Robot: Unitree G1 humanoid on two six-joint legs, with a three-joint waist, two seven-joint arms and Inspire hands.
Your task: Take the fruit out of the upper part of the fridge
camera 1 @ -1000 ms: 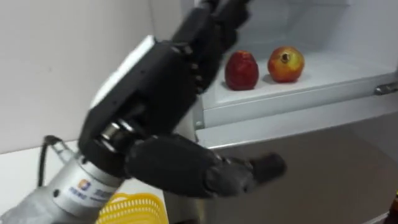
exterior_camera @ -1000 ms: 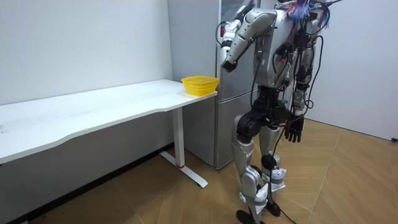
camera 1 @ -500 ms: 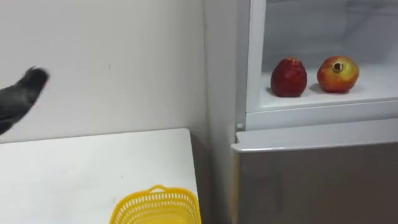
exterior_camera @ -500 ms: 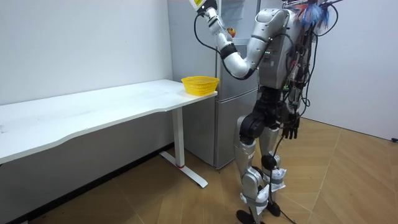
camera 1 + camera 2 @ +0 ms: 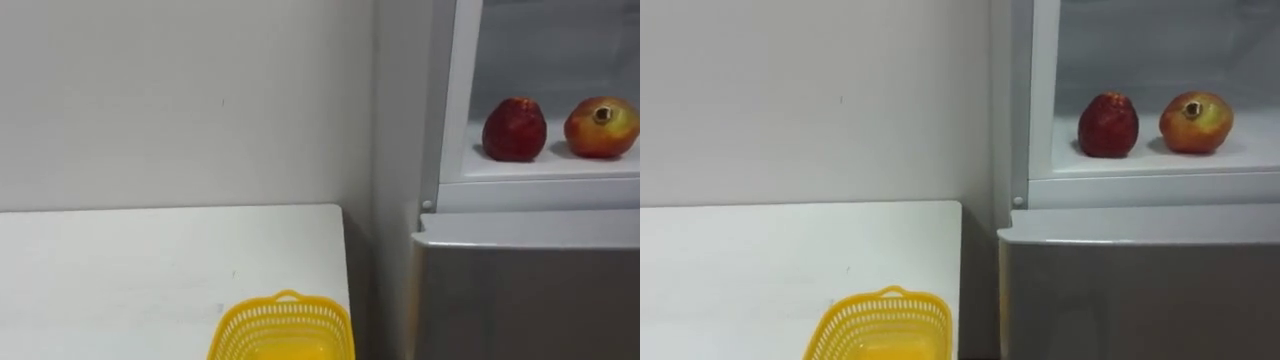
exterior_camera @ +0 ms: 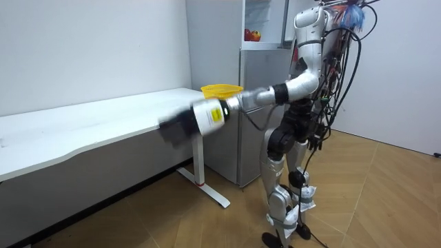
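Observation:
The upper fridge compartment (image 5: 540, 170) stands open. On its white shelf a dark red fruit (image 5: 514, 130) sits to the left of a red-yellow pomegranate (image 5: 601, 127); both also show in the right eye view, fruit (image 5: 1109, 126) and pomegranate (image 5: 1195, 122). In the room view I stand facing the fridge (image 6: 265, 41). My left arm stretches out to the room view's left, and my left hand (image 6: 176, 127) is a dark blur in front of the table's end. My right hand (image 6: 318, 138) hangs low by my hip, mostly hidden.
A yellow mesh basket (image 5: 283, 328) sits on the white table (image 5: 150, 270) at its corner beside the fridge. The grey lower fridge door (image 5: 530, 300) is closed. A plain wall runs behind the table. Wooden floor lies around me.
My left arm has swung from up at the fridge door down and out toward the table, leaving the eye views. The head camera has turned, shifting the whole picture.

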